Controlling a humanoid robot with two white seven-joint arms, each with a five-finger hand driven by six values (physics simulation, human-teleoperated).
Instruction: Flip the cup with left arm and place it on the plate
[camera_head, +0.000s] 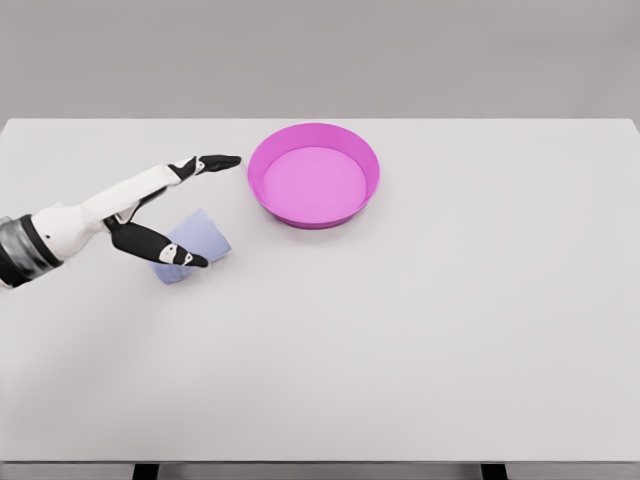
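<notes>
So, we're looking down on a plain white rectangular table (420, 330) that fills most of the frame; our left hand (150, 215), white with black fingers, comes in from the left edge at mid-height; its fingers are spread wide and not gripping, with the long fingers (215, 162) stretched toward the upper middle and the thumb (160, 245) angled down and right. The small pale blue cup (200, 240) lies tipped on its side on the table at left of centre, right under the thumb, which crosses over it; we can't tell if they actually touch. The round magenta plate with a raised rim (265, 185) sits in the upper middle, near the cup but apart from it.
</notes>
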